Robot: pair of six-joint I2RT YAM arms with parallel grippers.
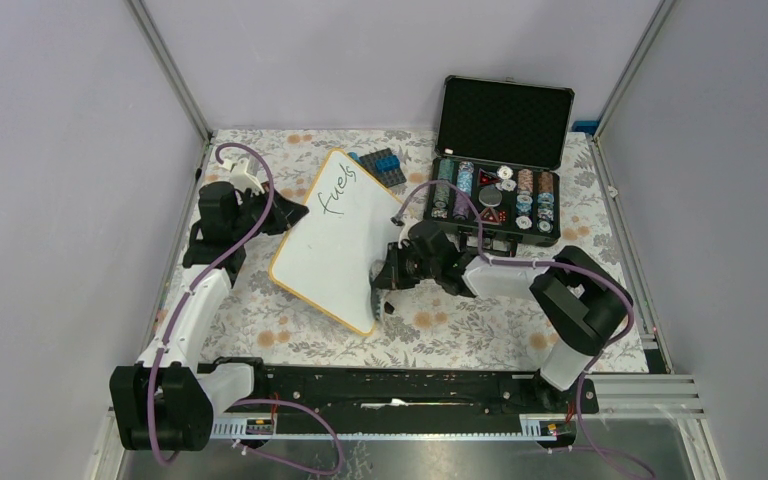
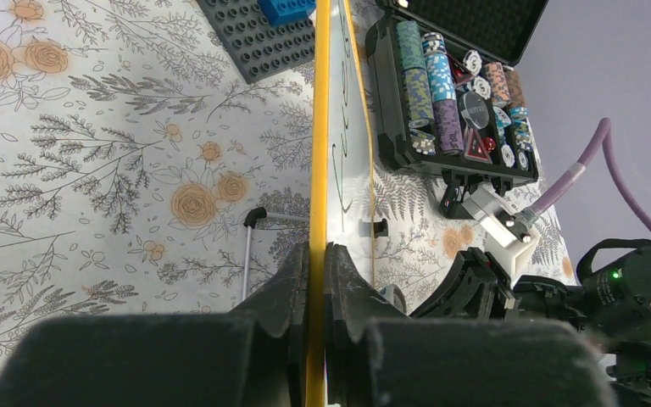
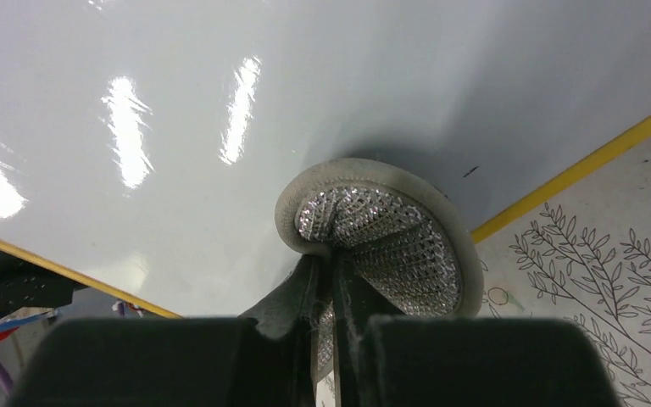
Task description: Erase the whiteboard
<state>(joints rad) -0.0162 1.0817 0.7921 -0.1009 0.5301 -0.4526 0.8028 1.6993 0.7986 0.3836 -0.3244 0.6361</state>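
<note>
The whiteboard (image 1: 335,240) is white with a yellow rim and black handwriting near its far end. It stands tilted, its left edge lifted off the table. My left gripper (image 1: 288,213) is shut on the board's left rim (image 2: 317,170), seen edge-on in the left wrist view. My right gripper (image 1: 388,277) is shut on a round grey pad with silver mesh (image 3: 381,233), pressed against the board's white face (image 3: 220,110) near its right edge.
An open black chip case (image 1: 498,190) with stacked chips stands right of the board. A dark grey brick plate with a blue brick (image 1: 380,165) lies behind it. A thin white rod frame with black corner joints is on the floral cloth under the board.
</note>
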